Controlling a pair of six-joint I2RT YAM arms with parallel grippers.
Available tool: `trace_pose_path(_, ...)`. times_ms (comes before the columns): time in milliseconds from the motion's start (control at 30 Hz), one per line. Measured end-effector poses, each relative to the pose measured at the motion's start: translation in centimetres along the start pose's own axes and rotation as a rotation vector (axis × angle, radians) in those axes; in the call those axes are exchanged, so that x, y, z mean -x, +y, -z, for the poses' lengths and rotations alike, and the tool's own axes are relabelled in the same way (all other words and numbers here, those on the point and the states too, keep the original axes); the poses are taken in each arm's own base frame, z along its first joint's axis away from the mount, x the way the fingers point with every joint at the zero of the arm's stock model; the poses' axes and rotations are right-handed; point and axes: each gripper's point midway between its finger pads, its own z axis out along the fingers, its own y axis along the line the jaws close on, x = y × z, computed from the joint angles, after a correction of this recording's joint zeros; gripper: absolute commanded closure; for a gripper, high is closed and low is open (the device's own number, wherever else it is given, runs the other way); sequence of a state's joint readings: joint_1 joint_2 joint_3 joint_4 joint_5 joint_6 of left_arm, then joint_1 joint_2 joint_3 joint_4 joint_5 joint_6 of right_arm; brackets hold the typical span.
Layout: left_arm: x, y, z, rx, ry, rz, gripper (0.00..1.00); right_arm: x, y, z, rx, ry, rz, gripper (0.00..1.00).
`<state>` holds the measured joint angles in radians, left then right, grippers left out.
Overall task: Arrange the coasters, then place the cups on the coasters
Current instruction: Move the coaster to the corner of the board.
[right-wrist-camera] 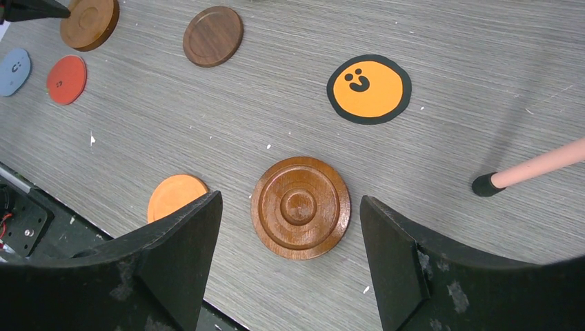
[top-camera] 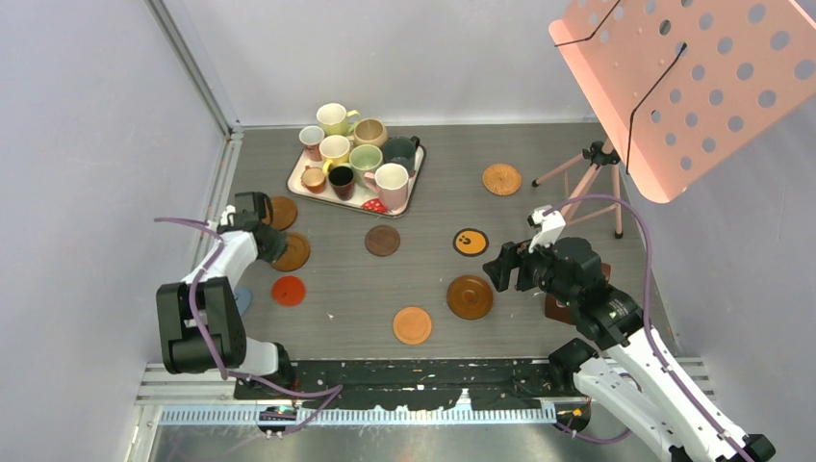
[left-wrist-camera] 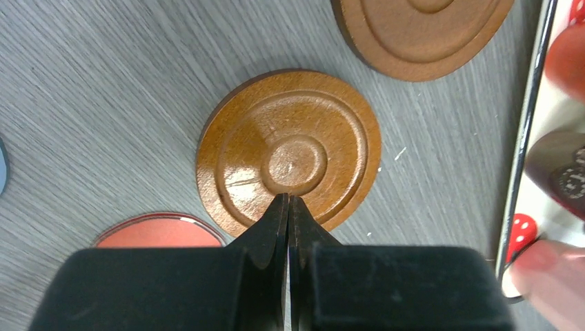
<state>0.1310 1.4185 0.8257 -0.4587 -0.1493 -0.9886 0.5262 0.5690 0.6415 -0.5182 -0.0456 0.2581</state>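
Coasters [top-camera: 412, 324] lie scattered, cups [top-camera: 392, 180] all sit on the tray [top-camera: 293, 181] beyond the closed, empty left hand [left-wrist-camera: 288, 207]; right hand [right-wrist-camera: 290, 202] gapes empty.

We saw a grey wood-grain tabletop [top-camera: 423, 279] enclosed by plain pale lavender walls [top-camera: 87, 125], evenly lit. At the far right, a pink perforated metal panel [top-camera: 702, 87] stood above a pink-legged tripod [top-camera: 598, 154]. A ribbed aluminium rail [top-camera: 433, 412] edged the near side.

A ringed wooden coaster [right-wrist-camera: 301, 207] lies low in the frame between the open fingers [right-wrist-camera: 183, 245], an orange disc [right-wrist-camera: 176, 194] left, a smiley coaster [right-wrist-camera: 368, 88] upper right.
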Motion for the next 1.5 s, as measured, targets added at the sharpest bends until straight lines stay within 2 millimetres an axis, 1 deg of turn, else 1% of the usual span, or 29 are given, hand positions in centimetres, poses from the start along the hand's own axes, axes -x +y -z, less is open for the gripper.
trace_pose_path(100,-0.6,0.5,-0.3,-0.019,-0.003,-0.022,1.00,0.0,0.0,0.0,0.001,0.000,-0.003,0.20)
trace_pose_path(367,-2.8,0.6,-1.7,-0.081,0.009,-0.046,0.99,0.1,0.2,0.1,0.009,-0.005,-0.016,0.20)
trace_pose_path(467,-2.7,-0.3,-2.0,-0.132,-0.018,-0.034,0.96,0.1,0.3,0.2,0.015,-0.009,-0.021,0.20)
trace_pose_path(533,-2.8,-0.4,-2.2,-0.143,-0.024,-0.020,0.97,0.2,0.4,0.3,0.016,-0.011,-0.024,0.20)
trace_pose_path(600,-2.9,-0.4,-2.3,-0.138,-0.021,-0.008,1.00,0.2,0.4,0.3,0.017,-0.015,-0.026,0.20)
trace_pose_path(633,-2.9,-0.4,-2.4,-0.134,-0.020,0.004,1.00,0.2,0.4,0.4,0.018,-0.017,-0.027,0.20)
trace_pose_path(867,-2.3,-0.2,-2.7,-0.096,-0.008,0.052,1.00,0.5,0.5,0.9,0.020,-0.036,-0.030,0.20)
trace_pose_path(1067,-1.0,0.3,-3.2,-0.064,-0.003,0.108,1.00,0.2,0.4,1.0,0.016,-0.024,-0.031,0.20)
trace_pose_path(1400,-0.2,0.1,-3.6,-0.036,0.029,0.142,1.00,-0.2,0.3,1.0,0.012,-0.011,-0.032,0.20)
trace_pose_path(1500,0.6,0.5,-3.8,-0.006,0.037,0.158,1.00,-0.2,0.3,1.1,0.012,-0.011,-0.032,0.20)
